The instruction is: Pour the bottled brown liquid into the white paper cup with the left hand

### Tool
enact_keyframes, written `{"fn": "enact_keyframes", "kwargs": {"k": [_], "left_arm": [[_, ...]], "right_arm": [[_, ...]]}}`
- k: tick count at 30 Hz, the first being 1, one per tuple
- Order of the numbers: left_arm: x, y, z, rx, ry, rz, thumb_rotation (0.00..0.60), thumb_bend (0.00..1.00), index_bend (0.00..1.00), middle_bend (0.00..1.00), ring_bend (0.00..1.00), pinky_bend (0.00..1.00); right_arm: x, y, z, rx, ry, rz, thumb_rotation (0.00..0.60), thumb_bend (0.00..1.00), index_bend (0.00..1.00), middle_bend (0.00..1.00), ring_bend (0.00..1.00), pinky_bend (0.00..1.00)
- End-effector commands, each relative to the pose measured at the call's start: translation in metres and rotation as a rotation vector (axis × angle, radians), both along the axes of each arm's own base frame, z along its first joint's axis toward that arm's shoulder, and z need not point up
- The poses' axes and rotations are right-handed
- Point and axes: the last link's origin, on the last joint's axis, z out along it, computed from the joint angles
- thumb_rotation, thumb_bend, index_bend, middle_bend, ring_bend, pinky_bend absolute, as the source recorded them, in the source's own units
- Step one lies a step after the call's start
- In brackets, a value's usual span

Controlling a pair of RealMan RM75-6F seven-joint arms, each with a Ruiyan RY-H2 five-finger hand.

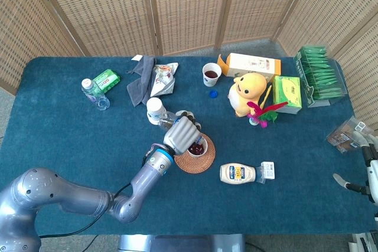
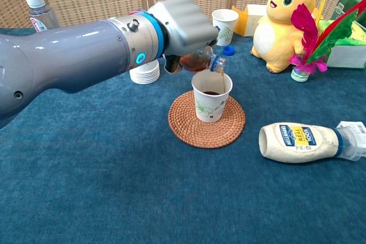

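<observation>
"HELLMANN'S REAL" on the mayonnaise bottle (image 2: pixel 306 142) label, other labels too small to read

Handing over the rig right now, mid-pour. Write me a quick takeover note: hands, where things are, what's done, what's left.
Left hand grips the bottle, tipped with its open mouth over the white paper cup.
The cup stands upright on the woven coaster; brown liquid is streaming in, and some is already inside.
Right hand is barely visible at the head view's right edge; its state is unclear.
Left to do: finish pouring, tilt the bottle upright and set it down.
</observation>
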Motion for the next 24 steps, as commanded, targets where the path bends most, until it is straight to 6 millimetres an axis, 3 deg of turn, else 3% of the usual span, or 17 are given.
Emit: {"fn": "enact_keyframes", "kwargs": {"k": [1,15,24], "left_arm": [[-0.005,0.001,0.0,-0.015,-0.03,0.026,0.6,0.54,0.53,0.43,0.29,0.4],[-0.025,0.001,0.018,-0.112,-0.244,0.155,0.6,0.54,0.53,0.43,0.29,0.4],[-0.055,-0.003,0.039,-0.189,-0.436,0.254,0.6,0.54,0.53,0.43,0.29,0.41]], "right_arm": [[0.0,0.0,0.0,0.001,0.002,-0.001,0.6,0.0,0.0,0.0,0.0,0.0],[0.001,0.001,-0.004,0.01,0.015,0.0,0.6,0.0,0.0,0.0,0.0,0.0],[0.002,0.0,-0.008,0.021,0.026,0.0,0.6,0.0,0.0,0.0,0.0,0.0]]}}
